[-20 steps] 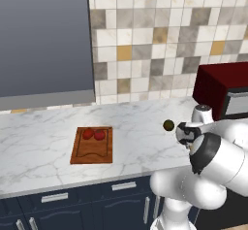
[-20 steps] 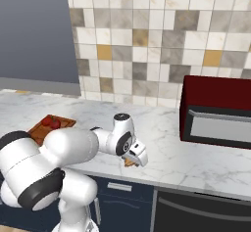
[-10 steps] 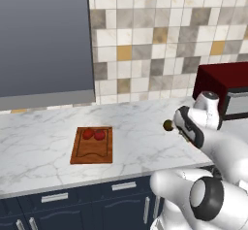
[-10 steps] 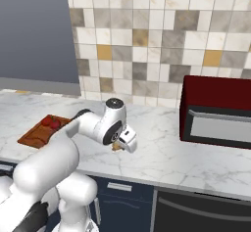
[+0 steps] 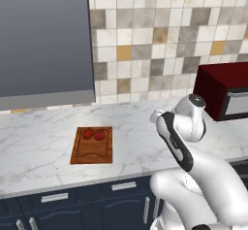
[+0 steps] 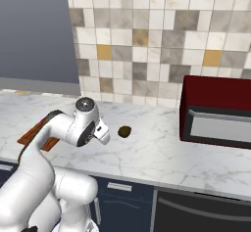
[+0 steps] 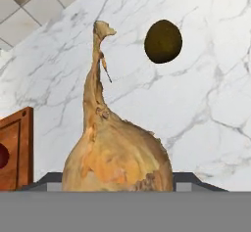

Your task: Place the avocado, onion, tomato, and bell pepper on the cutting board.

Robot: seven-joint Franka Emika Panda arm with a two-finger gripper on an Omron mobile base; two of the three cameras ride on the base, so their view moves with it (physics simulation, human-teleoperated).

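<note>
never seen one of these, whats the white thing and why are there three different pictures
The white thing is a robot arm on a drivable base, in a simulated kitchen. Two pictures come from cameras riding behind the arm, one to its left and one to its right. The third comes from a camera on the hand itself, looking along its fingers. The hand is closed on a tan onion, lifted above the marble counter. A dark avocado lies on the counter. Farther off is a wooden cutting board with two red items already on it. A dark red microwave stands on the counter against the tiled wall.
</note>
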